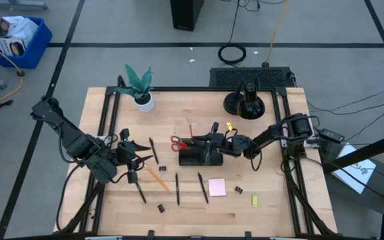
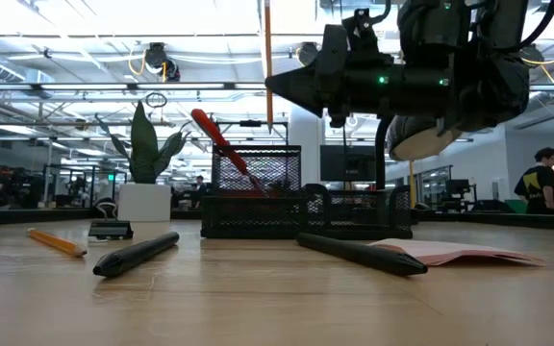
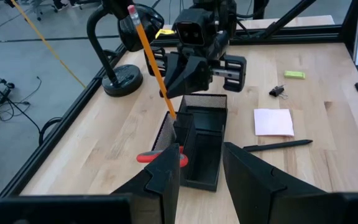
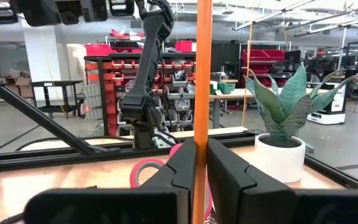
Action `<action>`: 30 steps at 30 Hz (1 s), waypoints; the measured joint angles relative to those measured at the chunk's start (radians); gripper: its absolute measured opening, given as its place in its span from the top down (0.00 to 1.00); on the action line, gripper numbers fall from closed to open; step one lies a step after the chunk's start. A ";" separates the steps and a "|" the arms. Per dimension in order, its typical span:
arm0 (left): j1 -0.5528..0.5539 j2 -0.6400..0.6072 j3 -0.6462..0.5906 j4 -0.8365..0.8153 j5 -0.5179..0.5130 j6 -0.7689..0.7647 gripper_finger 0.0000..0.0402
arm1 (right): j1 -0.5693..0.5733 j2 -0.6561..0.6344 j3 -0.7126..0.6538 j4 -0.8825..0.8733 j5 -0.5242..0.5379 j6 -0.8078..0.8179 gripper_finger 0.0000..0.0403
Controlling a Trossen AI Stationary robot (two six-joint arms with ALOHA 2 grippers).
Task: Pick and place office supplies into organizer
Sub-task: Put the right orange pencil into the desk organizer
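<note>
While the right gripper (image 1: 213,138) hangs just above the black organizer (image 1: 201,157) at the middle of the table (image 1: 272,213), its two fingers (image 4: 229,168) are closed tightly on an orange pencil (image 4: 200,93). This pencil stands almost upright, and its lower tip is still above the tall mesh compartment at the left end of the organizer. Red-handled scissors (image 1: 177,143) also lean in this end, with the handles sticking out to the left and upward.

To the left, the left gripper (image 1: 139,160) stays high over the table, near the loose supplies. Its fingers (image 3: 253,177) are apart and hold nothing.

Several supplies lie on the wood on the near side of the organizer. A second orange pencil (image 1: 157,178) lies diagonally below the left gripper, and black pens (image 1: 177,189) lie near it, one more pen (image 1: 203,187) being just left of the pink sticky-note pad (image 1: 217,187). A tiny black binder clip (image 1: 238,191) is just right of the pad, and another clip (image 1: 161,208) lies nearer the front edge. A small yellow-green piece (image 1: 255,201) lies to the right of the pad, apart from it.

At the far left corner stands a potted plant (image 1: 141,88), and at the far right a round black stand base (image 1: 245,103).
</note>
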 joint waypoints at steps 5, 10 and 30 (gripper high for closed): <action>0.000 0.000 0.000 0.000 0.000 0.000 0.68 | 0.002 0.000 0.000 -0.035 0.000 0.015 0.94; 0.000 0.000 0.000 0.000 0.000 0.000 0.68 | 0.002 0.000 0.000 -0.068 0.001 0.015 0.94; 0.000 0.000 0.000 0.000 0.000 0.000 0.68 | 0.002 0.000 0.000 -0.183 0.000 0.046 0.94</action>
